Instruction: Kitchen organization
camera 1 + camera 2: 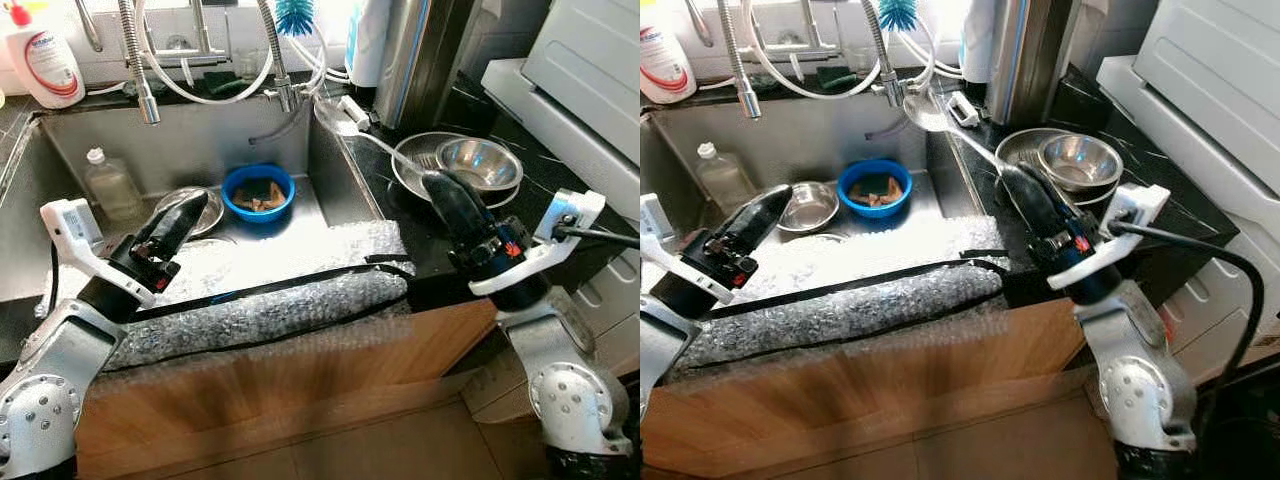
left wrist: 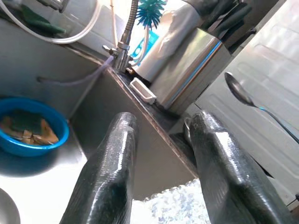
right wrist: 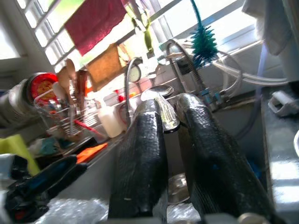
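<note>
Steel, long-handled and shallow-bowled, the ladle-like spoon [image 1: 345,128] is the thing in hand: the right gripper [image 1: 440,190] has its jaws clenched on the handle's near end, and the bowl reaches out over the sink's right rim, just under the taps. In the right wrist view the handle [image 3: 163,112] runs out between the two black fingers [image 3: 142,154].

Just beside that gripper, on the black stone tabletop [image 1: 560,180], two nested stainless bowls [image 1: 478,162] sit with a fork [image 1: 425,160] lying in the lower one. Down in the steel sink [image 1: 180,140] stand a round blue plastic bowl [image 1: 258,192] holding sponges, a small steel dish [image 1: 195,205] and a clear plastic bottle [image 1: 110,185]. Bubble wrap [image 1: 280,300] pads the sink's front edge.

The left gripper [image 1: 180,220] hovers over the sink near the steel dish — jaws released, nothing between them.

My reading: the step is carrying the spoon to its place, most likely into the sink or in with the bowls. The next move calls for steering the long handle clear of the hoses [image 1: 270,60] and the tap, then lowering the bowl end before letting go — released from height, it could clatter or tip.
</note>
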You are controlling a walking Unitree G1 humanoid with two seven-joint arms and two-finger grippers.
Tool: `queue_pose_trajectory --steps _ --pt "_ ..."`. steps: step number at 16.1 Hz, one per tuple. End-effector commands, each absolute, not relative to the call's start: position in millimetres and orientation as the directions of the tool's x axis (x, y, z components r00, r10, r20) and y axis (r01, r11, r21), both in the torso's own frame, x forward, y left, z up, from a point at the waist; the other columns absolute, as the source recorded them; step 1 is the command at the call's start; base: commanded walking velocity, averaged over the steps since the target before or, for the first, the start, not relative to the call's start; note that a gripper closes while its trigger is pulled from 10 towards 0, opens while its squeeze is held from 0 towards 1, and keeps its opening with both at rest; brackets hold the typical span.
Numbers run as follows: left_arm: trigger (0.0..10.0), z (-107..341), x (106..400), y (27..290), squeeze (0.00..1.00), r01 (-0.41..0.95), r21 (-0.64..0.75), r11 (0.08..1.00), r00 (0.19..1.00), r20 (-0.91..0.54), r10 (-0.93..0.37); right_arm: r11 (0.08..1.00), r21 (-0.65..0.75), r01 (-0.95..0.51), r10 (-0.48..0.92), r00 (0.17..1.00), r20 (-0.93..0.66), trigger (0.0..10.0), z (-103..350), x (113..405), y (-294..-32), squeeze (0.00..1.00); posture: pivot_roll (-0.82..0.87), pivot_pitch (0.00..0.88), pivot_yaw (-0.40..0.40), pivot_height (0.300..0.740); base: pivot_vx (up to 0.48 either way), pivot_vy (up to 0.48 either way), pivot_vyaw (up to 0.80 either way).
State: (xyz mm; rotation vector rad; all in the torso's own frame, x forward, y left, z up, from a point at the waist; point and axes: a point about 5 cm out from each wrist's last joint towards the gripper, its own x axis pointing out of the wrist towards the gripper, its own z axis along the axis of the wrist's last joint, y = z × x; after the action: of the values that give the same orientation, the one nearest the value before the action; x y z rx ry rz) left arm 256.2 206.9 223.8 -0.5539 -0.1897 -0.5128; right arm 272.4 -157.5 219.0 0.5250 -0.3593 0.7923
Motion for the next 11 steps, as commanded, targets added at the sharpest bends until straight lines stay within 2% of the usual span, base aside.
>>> queue_pose_trajectory --steps 1,4,11 --pt "10.0 228.7 253.6 198.6 0.00 0.547 -0.465 0.696 0.837 0.325 -0.441 0.505 0.298 -0.810 0.625 0.582 0.521 10.0 223.4 261.5 -151.7 0.00 0.06 0.119 -0.051 0.740 0.000 0.000 0.00" --pt "10.0 231.0 247.3 184.3 0.00 0.616 -0.503 0.606 0.786 0.341 -0.516 0.430 0.301 -0.851 0.687 0.525 0.503 10.0 218.2 250.1 -144.2 0.00 0.05 0.114 -0.048 0.740 0.000 0.000 0.00" --pt "10.0 233.0 239.9 160.3 0.00 0.703 -0.537 0.465 0.690 0.359 -0.629 0.367 0.319 -0.874 0.734 0.483 0.478 10.0 209.5 242.4 -142.0 0.00 0.05 0.101 -0.047 0.740 0.000 0.000 0.00"
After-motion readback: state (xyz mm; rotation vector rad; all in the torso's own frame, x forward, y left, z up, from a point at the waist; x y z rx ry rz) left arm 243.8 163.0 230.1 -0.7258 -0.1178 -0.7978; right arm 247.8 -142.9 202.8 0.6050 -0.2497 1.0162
